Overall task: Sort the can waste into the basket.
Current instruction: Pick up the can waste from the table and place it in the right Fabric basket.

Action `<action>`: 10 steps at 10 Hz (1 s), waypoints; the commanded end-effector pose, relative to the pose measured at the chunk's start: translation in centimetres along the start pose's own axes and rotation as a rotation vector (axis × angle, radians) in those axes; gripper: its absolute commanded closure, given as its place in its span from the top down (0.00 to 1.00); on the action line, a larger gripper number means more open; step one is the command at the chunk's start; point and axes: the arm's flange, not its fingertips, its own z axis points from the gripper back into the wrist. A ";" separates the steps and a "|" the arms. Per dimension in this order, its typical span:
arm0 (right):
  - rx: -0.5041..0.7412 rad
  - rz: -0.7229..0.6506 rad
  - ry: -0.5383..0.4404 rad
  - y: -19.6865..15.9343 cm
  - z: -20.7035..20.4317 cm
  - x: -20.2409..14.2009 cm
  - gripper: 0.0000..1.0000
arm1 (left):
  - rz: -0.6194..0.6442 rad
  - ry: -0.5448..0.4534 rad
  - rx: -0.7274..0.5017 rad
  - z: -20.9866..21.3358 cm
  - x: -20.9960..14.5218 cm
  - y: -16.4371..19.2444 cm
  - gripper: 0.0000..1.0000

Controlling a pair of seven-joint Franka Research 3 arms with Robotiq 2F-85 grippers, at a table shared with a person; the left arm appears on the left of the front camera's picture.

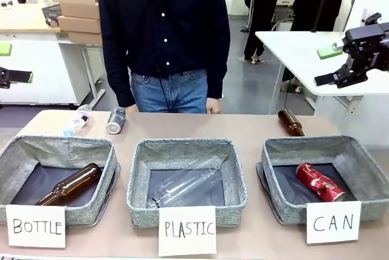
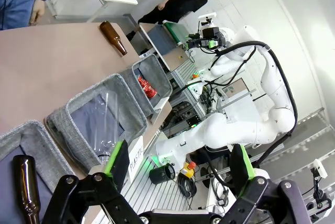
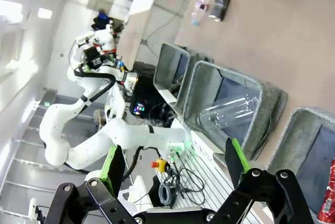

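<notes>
Left claw [image 2: 180, 156] apart | right claw [image 3: 172, 153] apart | tan table [image 1: 194, 127] | white desk [image 1: 298, 53] behind

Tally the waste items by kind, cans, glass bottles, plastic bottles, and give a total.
Cans: 2, red can and dark can
Glass bottles: 2, basketed brown bottle and loose brown bottle
Plastic bottles: 2, basketed clear bottle and loose clear bottle
Total: 6

Bright, even indoor light, soft shadows, sharp front view; wrist views edge-warped, whites glaring.
</notes>
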 end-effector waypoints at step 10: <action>0.000 0.032 0.009 0.0 0.3 0.0 1.00 | 0.161 0.264 0.608 -4.9 9.1 2.5 1.00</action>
